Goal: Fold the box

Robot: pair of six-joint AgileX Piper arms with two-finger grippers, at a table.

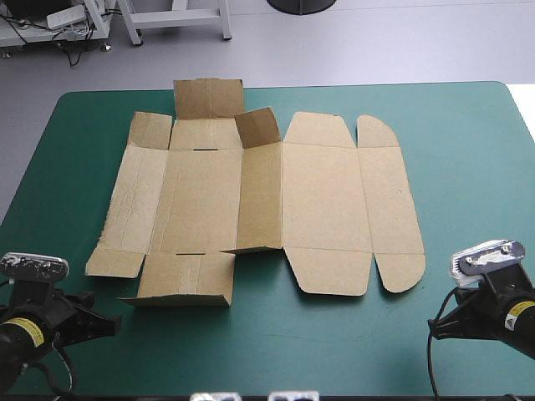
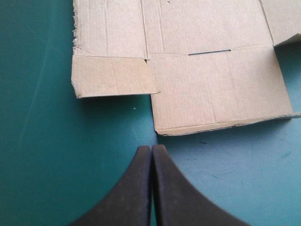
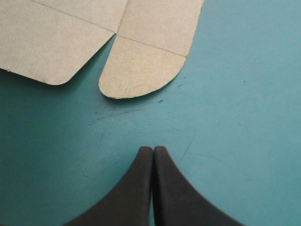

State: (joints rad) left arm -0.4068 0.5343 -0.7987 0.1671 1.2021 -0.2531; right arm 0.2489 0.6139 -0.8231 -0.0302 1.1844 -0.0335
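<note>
Your left gripper point(image 2: 151, 148) sits at the near left corner of the teal-green cover point(image 1: 468, 167), its black fingers pressed together, apart from the board. Ahead of it lies the brown box point(image 1: 322, 196), an unfolded sheet spread across the middle of the cover. Several flaps on its left half tilt up; the right half lies flat. Your right gripper point(image 3: 153, 149) sits at the near right, fingers likewise together, near the rounded flap point(image 3: 136, 70) at the sheet's near right corner.
</note>
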